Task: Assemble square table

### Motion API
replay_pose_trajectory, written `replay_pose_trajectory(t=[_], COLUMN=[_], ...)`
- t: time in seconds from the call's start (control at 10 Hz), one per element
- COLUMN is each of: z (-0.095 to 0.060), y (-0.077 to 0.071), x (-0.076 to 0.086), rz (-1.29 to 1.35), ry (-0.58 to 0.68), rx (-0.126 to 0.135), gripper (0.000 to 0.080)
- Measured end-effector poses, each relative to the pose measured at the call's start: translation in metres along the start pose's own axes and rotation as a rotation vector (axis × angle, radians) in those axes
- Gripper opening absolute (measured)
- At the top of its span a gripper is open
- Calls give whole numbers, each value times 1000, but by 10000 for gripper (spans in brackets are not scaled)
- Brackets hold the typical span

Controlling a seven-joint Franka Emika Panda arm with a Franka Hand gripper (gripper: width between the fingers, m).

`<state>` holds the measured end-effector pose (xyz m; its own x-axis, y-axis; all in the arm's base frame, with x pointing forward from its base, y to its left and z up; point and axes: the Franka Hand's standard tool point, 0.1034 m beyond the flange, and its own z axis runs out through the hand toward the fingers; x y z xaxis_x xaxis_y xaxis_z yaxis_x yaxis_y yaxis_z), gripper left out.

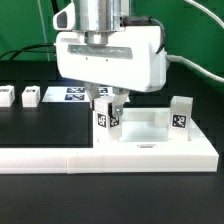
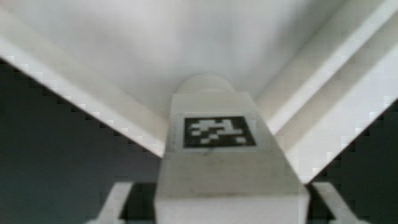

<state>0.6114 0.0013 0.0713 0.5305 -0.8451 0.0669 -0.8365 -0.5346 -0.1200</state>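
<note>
Meanwhile, at far left your two spare legs (image 1: 31, 97) lie loose; at centre your gripper (image 1: 107, 104) clamps a tagged white block leg (image 1: 107, 121) (image 2: 217, 140) upright over the left corner of the white, rimmed tabletop (image 1: 150, 139); another leg (image 1: 180, 114) stands at its right corner.

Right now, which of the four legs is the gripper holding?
The held leg, clamped in the gripper at the tabletop's end on the exterior view's left. The standing leg is at its right end; the loose legs sit farther left.
</note>
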Motion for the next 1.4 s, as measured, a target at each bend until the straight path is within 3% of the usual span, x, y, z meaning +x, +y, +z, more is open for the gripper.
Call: replay_pose_trajectory(t=[0.6,1.1,1.3,1.4], z=[1,1,1,1], y=[0,5,5,4], x=[-4,3,0,0], rz=[714,880,805,715], ry=[-19,-13,-23,-22], rx=[5,-5,-17,-19], gripper=[294,294,559,631])
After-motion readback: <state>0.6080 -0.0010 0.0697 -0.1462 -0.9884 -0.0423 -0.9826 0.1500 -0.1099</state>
